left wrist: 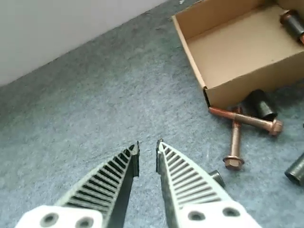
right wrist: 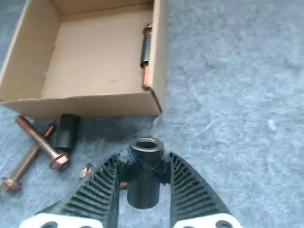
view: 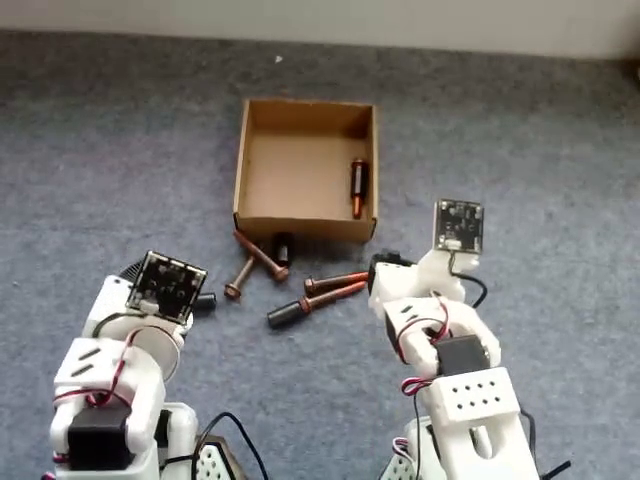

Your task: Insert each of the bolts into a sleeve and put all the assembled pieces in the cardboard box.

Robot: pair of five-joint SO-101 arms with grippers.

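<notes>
Black sleeve (right wrist: pixel 144 183) upright in right end effector (right wrist: pixel 143 160), arm (view: pixel 445 345) seemingly folded low

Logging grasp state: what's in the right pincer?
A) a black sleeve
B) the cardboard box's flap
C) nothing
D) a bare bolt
A: the right wrist view shows the right pincer closed on a black sleeve, whose hollow end faces the camera.
</notes>
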